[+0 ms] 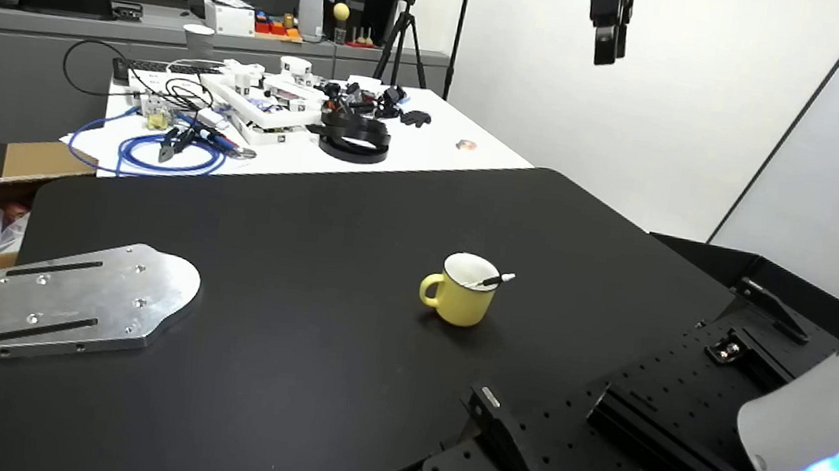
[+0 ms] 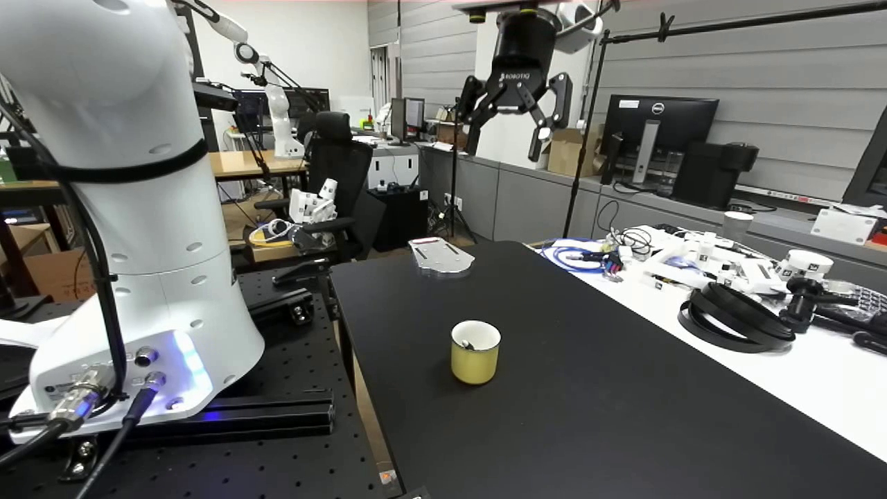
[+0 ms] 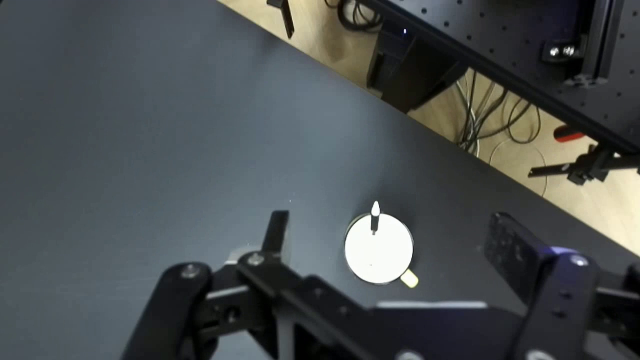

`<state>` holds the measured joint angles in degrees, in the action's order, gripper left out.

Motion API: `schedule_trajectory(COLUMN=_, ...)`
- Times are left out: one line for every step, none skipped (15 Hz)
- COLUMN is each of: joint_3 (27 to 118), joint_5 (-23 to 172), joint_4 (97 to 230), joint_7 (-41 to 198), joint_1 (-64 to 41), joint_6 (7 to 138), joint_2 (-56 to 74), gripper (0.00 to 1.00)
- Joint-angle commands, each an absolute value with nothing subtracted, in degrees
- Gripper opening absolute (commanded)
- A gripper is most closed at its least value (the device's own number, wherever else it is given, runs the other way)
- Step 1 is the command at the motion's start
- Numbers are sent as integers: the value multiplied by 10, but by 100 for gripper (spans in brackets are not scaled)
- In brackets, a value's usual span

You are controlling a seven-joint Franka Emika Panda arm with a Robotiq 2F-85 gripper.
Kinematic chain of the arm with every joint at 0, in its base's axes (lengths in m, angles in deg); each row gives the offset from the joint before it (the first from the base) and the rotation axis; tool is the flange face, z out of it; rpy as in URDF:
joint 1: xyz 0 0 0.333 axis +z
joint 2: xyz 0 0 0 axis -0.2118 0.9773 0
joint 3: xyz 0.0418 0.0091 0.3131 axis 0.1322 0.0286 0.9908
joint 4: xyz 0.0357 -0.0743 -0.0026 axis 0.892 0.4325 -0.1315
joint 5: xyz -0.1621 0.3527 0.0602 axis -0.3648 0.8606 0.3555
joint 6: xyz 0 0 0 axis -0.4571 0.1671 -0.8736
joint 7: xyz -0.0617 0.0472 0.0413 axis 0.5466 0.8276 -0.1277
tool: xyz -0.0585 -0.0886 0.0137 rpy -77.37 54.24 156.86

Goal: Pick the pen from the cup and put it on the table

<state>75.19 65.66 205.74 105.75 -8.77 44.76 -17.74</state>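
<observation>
Black table (image 1: 292, 379): upright yellow cup (image 1: 461, 304), pen (image 1: 492, 281) inside, tilted past rim.

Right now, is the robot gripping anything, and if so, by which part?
Nothing: the black two-fingered pincer hangs open, and the short black-and-white pen leans in the small yellow mug with a white inside.
</observation>
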Motion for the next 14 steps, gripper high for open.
schedule_trajectory(joint_3=771, joint_5=626, joint_4=2035, joint_7=1050, joint_1=-86, joint_6=423, joint_2=-109, gripper=100)
schedule_trajectory(joint_3=776, joint_5=623, joint_4=2036, joint_7=1046, joint_1=-85, joint_6=427, joint_2=-94, gripper=100)
schedule_trajectory(joint_3=781, joint_5=624, joint_4=2035, joint_7=1045, joint_1=-84, joint_6=433, joint_2=-78, gripper=100)
schedule_trajectory(joint_3=785, joint_5=627, joint_4=2033, joint_7=1044, joint_1=-83, joint_6=435, joint_2=-65, gripper=100)
schedule_trajectory(joint_3=789, joint_5=630, joint_4=2033, joint_7=1043, joint_1=-82, joint_6=442, joint_2=-52, gripper=100)
schedule_trajectory(joint_3=787, joint_5=636, joint_4=2051, joint_7=1057, joint_1=-88, joint_6=445, joint_2=-78, gripper=100)
schedule_trajectory(joint_3=790, joint_5=637, joint_4=2051, joint_7=1057, joint_1=-88, joint_6=449, joint_2=-68, gripper=100)
schedule_trajectory(joint_3=790, joint_5=637, joint_4=2051, joint_7=1057, joint_1=-88, joint_6=449, joint_2=-63, gripper=100)
schedule_trajectory(joint_3=790, joint_5=637, joint_4=2051, joint_7=1058, joint_1=-88, joint_6=449, joint_2=-64, gripper=100)
schedule_trajectory(joint_3=790, joint_5=637, joint_4=2051, joint_7=1058, joint_1=-89, joint_6=449, joint_2=-66, gripper=100)
schedule_trajectory(joint_3=790, joint_5=637, joint_4=2051, joint_7=1058, joint_1=-89, joint_6=449, joint_2=-67, gripper=100)
schedule_trajectory(joint_3=790, joint_5=637, joint_4=2051, joint_7=1058, joint_1=-89, joint_6=449, joint_2=-68, gripper=100)
schedule_trajectory(joint_3=790, joint_5=637, joint_4=2051, joint_7=1058, joint_1=-89, joint_6=449, joint_2=-68, gripper=100)
schedule_trajectory(joint_3=789, joint_5=637, joint_4=2051, joint_7=1058, joint_1=-90, joint_6=449, joint_2=-68, gripper=100)
